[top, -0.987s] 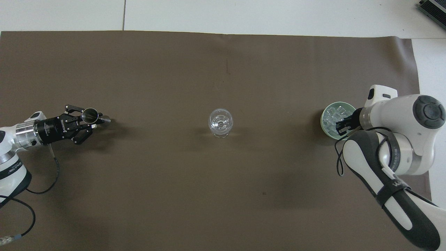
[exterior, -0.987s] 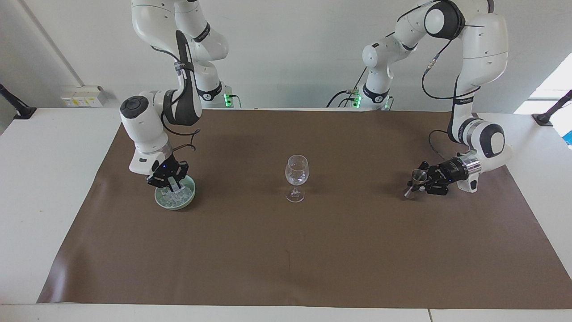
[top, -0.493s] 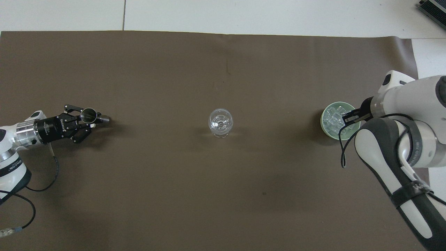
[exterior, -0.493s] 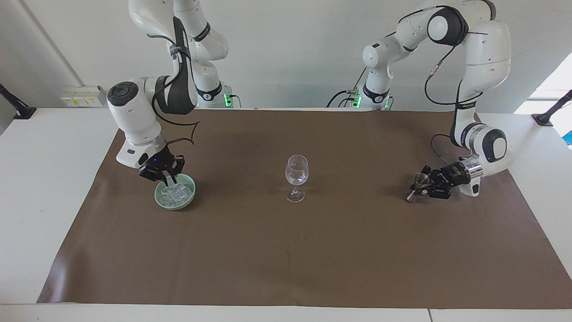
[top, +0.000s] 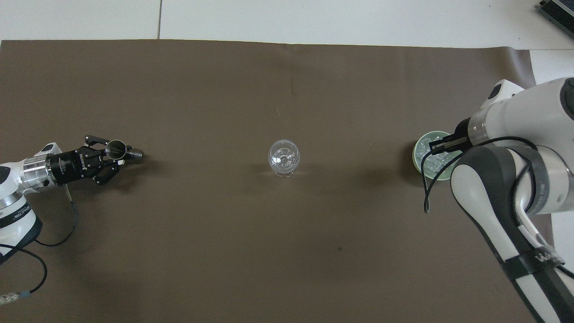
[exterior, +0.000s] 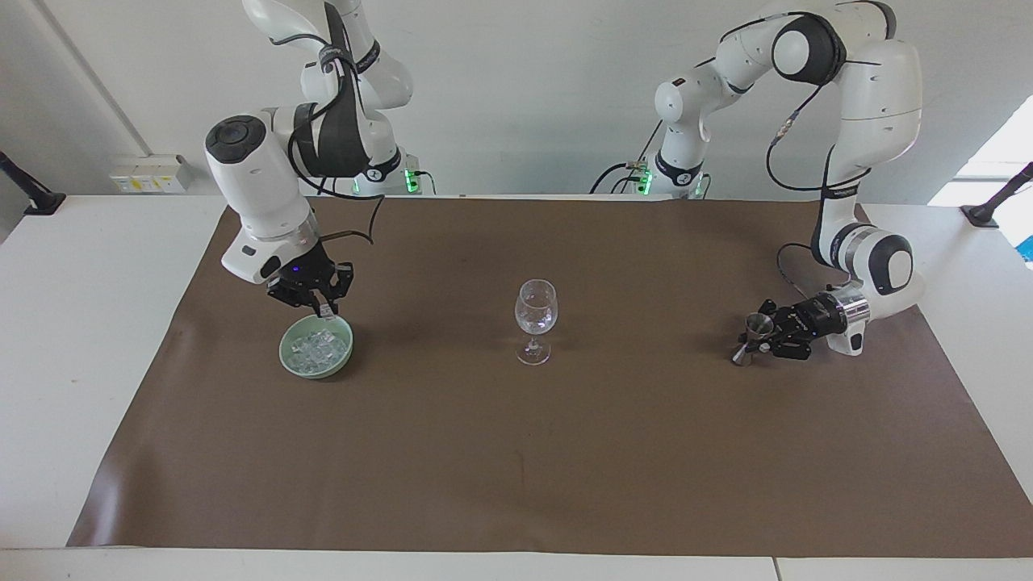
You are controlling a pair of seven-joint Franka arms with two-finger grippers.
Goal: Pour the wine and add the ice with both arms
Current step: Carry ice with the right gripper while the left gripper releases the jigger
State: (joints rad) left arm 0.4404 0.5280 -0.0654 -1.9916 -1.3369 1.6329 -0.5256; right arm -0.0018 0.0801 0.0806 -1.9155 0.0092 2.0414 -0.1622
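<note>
A pale green bowl [exterior: 284,352] [top: 415,156] holding a heap of clear ice [exterior: 317,349] [top: 423,157] sits toward the right arm's end of the table. My right gripper [exterior: 324,308] [top: 437,146] hangs just above the bowl, shut on a small ice cube. A clear stemmed wine glass [exterior: 535,311] [top: 284,157] stands upright mid-mat. Toward the left arm's end, my left gripper [exterior: 760,334] [top: 117,155] reaches in sideways, low over the mat. It is shut on the waist of the small steel jigger [exterior: 754,326] [top: 115,148], which leans slightly. No wine shows.
A brown mat [exterior: 516,468] [top: 287,89] covers most of the white table. The right arm's forearm and black cable [top: 493,197] overhang the bowl's side nearer the robots. Black power cables trail by the left arm's wrist [top: 27,170].
My right gripper has risen out of the bowl's ice to just above its rim, staying shut. The left gripper and jigger have barely shifted.
</note>
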